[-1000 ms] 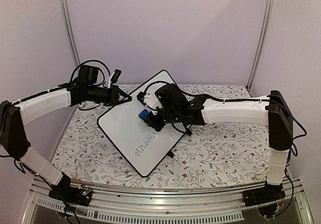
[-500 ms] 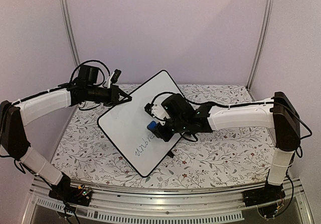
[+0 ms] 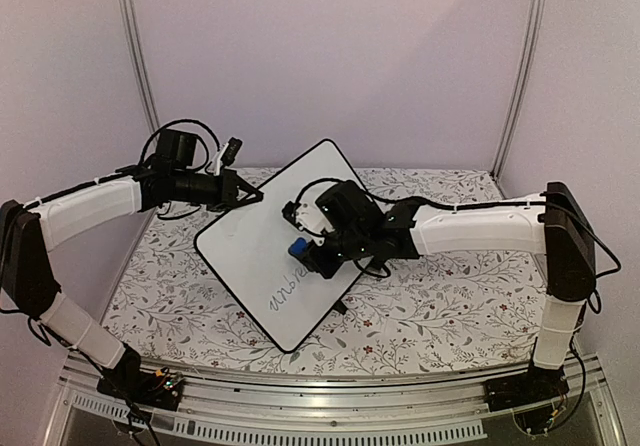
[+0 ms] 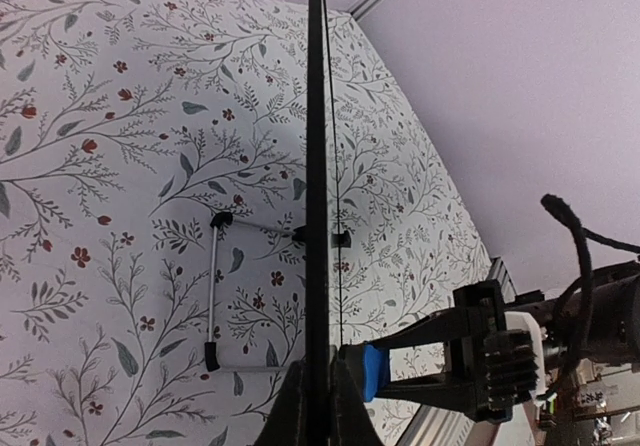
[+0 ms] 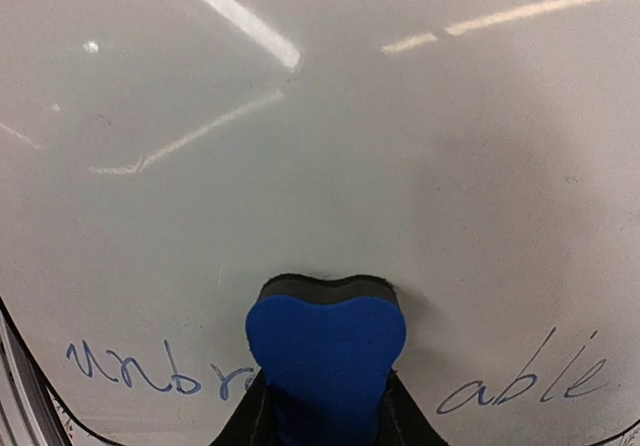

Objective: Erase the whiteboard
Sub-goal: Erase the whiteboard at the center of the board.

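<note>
Flat table [image 3: 440,301], dressed in a white cloth [image 4: 100,116] printed with grey leafy twigs and small red flowers, closed at the near edge by a ribbed silver metal rail [image 3: 330,406]. Bears a large white rectangular whiteboard [image 3: 250,251] with thin black rim and rounded corners, turned cornerwise and tilted, far corner raised, near corner low over the cloth. Shows beneath the board a thin silvery wire stand [image 4: 213,286] with black ends, seen against the print, and beside it a small black clip foot [image 4: 341,237]; touching the cloth or not, impossible to tell.
</note>
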Available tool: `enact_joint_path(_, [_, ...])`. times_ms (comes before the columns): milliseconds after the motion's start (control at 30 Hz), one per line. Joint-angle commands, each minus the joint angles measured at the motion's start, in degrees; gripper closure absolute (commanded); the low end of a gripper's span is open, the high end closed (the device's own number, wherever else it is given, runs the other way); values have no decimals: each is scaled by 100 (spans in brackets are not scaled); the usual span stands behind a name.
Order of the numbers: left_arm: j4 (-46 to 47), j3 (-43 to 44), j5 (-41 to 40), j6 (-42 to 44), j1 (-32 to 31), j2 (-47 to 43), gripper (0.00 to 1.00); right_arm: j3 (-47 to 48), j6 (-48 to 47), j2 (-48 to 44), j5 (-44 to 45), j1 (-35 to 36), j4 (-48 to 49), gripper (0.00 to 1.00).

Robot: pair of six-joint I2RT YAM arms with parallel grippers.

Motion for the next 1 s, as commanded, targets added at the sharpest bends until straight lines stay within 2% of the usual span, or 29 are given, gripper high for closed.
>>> enact_joint_path(0, [152, -65, -140, 349, -61, 27, 100, 693, -193, 191, -45, 84, -61, 73])
enact_joint_path(233, [141, -57, -166, 357, -61, 4, 100, 1016, -451, 241, 96, 224, -141, 72])
enact_joint_path(433, [154, -53, -166, 354, -64, 36, 100, 186, -327, -133, 183, 180, 125, 72])
enact_joint_path(767, [172, -57, -151, 348, -56, 23, 100, -853, -152, -844, 137, -543, 395, 72])
enact_joint_path(967, [160, -44, -144, 336, -64, 96, 100, -709, -111, -841, 293, -952, 475, 72])
